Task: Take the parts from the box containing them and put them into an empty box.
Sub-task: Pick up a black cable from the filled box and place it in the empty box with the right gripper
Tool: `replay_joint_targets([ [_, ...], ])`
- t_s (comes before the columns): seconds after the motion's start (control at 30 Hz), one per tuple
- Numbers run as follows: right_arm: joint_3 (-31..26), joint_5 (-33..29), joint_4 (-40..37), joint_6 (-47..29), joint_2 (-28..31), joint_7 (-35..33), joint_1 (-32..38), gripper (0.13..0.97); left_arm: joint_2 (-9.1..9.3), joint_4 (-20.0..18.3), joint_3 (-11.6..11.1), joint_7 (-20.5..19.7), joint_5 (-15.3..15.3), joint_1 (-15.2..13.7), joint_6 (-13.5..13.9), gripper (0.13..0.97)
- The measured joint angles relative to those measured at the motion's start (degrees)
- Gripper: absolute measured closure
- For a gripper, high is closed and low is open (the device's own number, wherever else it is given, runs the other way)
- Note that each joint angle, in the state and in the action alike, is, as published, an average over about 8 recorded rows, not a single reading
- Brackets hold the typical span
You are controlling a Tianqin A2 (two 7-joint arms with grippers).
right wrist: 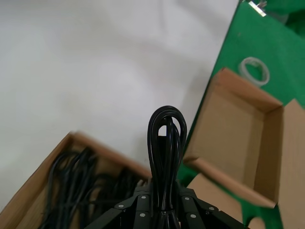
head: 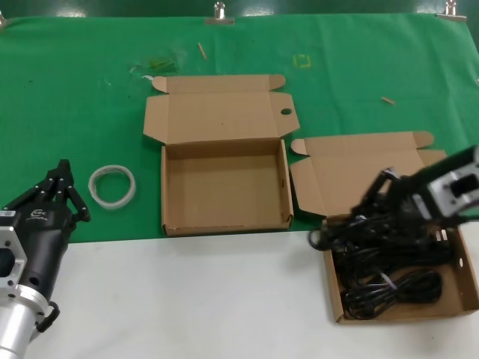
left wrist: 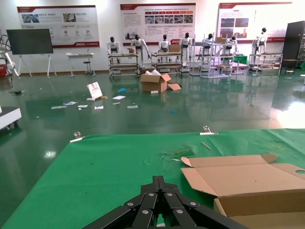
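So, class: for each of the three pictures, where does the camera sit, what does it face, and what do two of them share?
Head view: from the robot's head, down at both boxes; left gripper idle, right gripper over the full box.
Left wrist view: low over the green cloth, facing the hall; its own gripper shows.
Right wrist view: above the cords, its gripper shut on a cord bundle.
Shared: the empty box and white ring.

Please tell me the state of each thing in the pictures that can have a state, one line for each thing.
Empty box: lid open, nothing inside.
Box containing the parts: lid open, cords still inside.
Cord bundle: gripped, its loop sticking out past the fingers.
Remaining cords: lying loose in their box.
Right gripper: shut on the cord bundle, over the full box.
Left gripper: shut, holding nothing, beside the whitish ring.
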Motion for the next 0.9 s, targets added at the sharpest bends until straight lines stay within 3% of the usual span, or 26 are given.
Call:
replay_joint_targets([
  [0.4, -3.0, -1.1, -13.4, 2.2, -11.8, -1.3, 7.1, 0.888, 0.0, 0.0, 0.0, 0.0, 0.0, 0.0, 0.0, 0.957],
  [0.9, -3.5, -2.0, -46.1, 11.5, -31.4, -16.8, 19.5, 0.888, 0.0, 0.0, 0.0, 0.0, 0.0, 0.0, 0.0, 0.957],
])
